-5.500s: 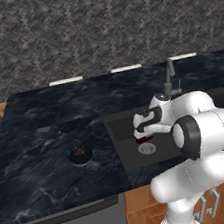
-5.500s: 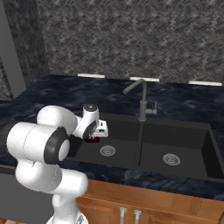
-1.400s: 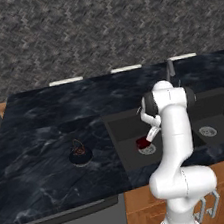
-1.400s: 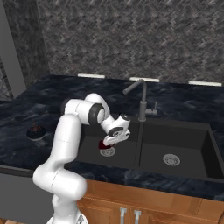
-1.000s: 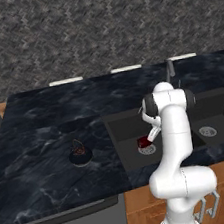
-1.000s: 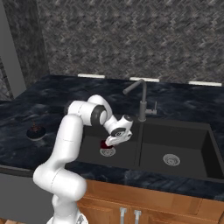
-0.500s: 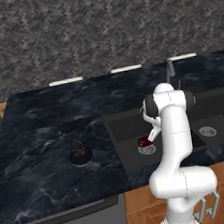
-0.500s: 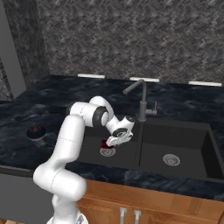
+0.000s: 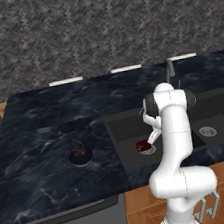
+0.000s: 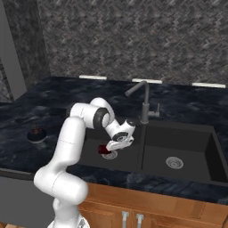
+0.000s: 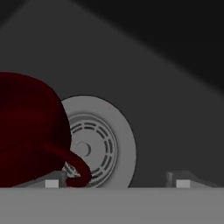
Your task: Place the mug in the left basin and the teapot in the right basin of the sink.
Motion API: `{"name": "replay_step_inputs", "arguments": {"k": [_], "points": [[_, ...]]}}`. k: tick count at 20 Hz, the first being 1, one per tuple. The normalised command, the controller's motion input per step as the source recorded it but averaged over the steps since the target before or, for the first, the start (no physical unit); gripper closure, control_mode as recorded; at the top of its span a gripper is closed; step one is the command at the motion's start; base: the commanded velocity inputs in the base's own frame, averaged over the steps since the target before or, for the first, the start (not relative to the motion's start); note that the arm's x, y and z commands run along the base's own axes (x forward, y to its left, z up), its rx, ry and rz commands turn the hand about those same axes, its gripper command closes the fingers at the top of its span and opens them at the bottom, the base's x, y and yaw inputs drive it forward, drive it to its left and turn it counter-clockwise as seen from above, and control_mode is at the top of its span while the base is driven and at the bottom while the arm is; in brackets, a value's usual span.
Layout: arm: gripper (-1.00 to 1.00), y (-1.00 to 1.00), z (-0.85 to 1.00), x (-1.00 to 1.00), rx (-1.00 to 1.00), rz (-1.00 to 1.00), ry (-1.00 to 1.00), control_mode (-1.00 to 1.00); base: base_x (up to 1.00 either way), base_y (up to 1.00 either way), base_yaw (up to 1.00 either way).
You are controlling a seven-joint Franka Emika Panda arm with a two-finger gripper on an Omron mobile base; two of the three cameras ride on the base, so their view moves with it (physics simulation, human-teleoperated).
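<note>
Mug (image 11: 28, 131) on the floor of the left basin (image 10: 91, 151) over its silver drain (image 11: 111, 146), beside the end effector (image 11: 117, 180), whose fingers stand apart holding nothing; teapot (image 9: 80, 154) on the counter (image 9: 40, 159), left of the sink (image 10: 209, 173).

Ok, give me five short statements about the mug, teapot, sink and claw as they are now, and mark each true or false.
1. The mug is down in the left basin, by its drain. True.
2. The teapot sits in the right basin. False: it stands on the counter, left of the sink.
3. The claw is shut on the mug. False: its fingertips stand apart, the mug to one side.
4. The tap rises behind the sink's divider. True.
5. The right basin holds a cup. False: just its drain.
</note>
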Motion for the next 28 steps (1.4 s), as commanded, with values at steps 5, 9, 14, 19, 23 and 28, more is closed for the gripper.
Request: {"name": "replay_step_inputs", "arguments": {"k": [5, 9, 14, 19, 23, 28], "points": [[-1.00, 0.13, -0.07, -0.38, -0.01, 0.00, 0.00, -1.00, 0.00, 0.00, 0.00], [-1.00, 0.07, 0.01, -0.20, -0.01, 0.00, 0.00, -1.00, 0.00, 0.00, 0.00], [-1.00, 0.12, 0.00, -0.14, -0.09, -0.04, -0.07, -1.00, 0.00, 0.00, 0.00], [-1.00, 0.16, 0.08, 0.03, -0.11, -0.16, -0.15, -1.00, 0.00, 0.00, 0.00], [-1.00, 0.17, 0.13, 0.04, -0.08, -0.17, -0.21, -1.00, 0.00, 0.00, 0.00], [-1.00, 0.18, 0.07, 0.05, -0.04, -0.29, -0.30, -1.00, 0.00, 0.00, 0.00]]}}
